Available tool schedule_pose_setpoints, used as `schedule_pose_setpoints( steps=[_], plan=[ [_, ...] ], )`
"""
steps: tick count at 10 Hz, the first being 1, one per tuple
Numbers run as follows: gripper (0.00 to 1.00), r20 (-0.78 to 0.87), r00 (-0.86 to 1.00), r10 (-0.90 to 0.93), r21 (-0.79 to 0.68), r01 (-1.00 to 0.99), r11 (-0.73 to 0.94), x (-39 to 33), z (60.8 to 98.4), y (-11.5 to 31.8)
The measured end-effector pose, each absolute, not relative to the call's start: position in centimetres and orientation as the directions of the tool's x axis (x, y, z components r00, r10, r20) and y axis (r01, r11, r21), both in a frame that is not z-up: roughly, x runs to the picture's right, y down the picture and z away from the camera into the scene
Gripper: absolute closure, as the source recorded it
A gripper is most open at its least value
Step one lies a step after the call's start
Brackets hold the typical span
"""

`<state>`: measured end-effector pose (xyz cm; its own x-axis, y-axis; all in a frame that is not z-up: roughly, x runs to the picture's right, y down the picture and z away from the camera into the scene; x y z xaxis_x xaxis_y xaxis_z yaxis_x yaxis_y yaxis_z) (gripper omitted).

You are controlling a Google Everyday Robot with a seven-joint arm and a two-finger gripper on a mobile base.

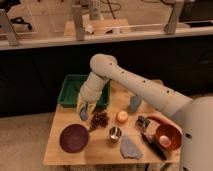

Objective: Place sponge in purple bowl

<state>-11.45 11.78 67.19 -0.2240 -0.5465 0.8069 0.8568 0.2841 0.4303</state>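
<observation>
Gripper claw is pinching small grey-blue block sponge | hanging beside green plastic tray | round dark purple bowl sitting near

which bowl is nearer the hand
The purple bowl, front left, right next to the hand, which grips the sponge by the green bin; the orange-red bowl sits far right.

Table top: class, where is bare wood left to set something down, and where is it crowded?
Free: the front edge between purple bowl and grey cloth; the left edge between green bin and that bowl. Crowded: the right side around the red bowl. The gripper, holding the sponge, hangs just in front of the bin.
</observation>
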Motion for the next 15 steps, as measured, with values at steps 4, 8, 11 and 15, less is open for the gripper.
schedule_pose_setpoints(
  steps=[4, 8, 11, 15],
  plan=[
    [1.0, 0.765, -0.425, -0.483, 0.565, 0.804, 0.187, -13.1, 60.9, 19.4],
    [1.0, 0.714, -0.595, -0.369, 0.665, 0.742, 0.091, -17.4, 59.2, 26.0],
    [1.0, 0.696, -0.619, -0.363, 0.684, 0.725, 0.076, -18.9, 61.1, 26.8],
    [1.0, 0.7, -0.58, -0.416, 0.67, 0.735, 0.103, -18.4, 62.4, 21.2]
  ],
)
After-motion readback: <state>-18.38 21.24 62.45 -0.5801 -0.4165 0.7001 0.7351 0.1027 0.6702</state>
